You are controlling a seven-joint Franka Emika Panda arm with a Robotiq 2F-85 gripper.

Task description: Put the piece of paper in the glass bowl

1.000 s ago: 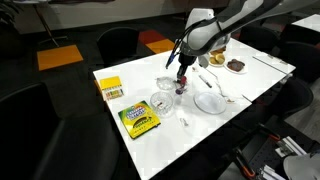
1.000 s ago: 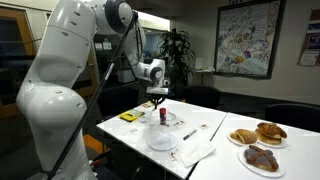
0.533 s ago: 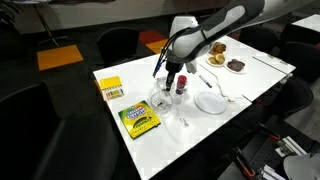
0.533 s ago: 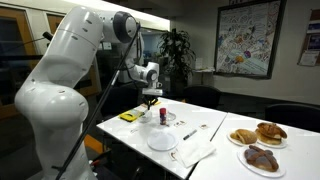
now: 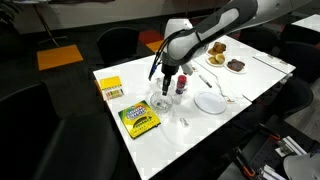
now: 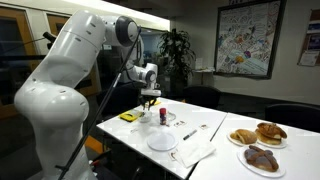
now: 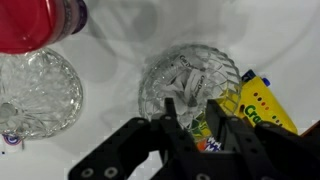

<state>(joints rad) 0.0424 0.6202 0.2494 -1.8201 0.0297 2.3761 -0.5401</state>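
Hovering right over the glass bowl (image 7: 190, 85), the gripper (image 7: 203, 115) shows fingers parted with nothing between them. The piece of paper (image 7: 188, 74) looks to lie inside. Best move: lift straight up, clear of the rim.

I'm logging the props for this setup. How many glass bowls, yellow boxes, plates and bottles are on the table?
Glass bowls: 1
Yellow boxes: 2
Plates, one empty, three with pastries: 4
Red-capped bottle: 1
Total: 8
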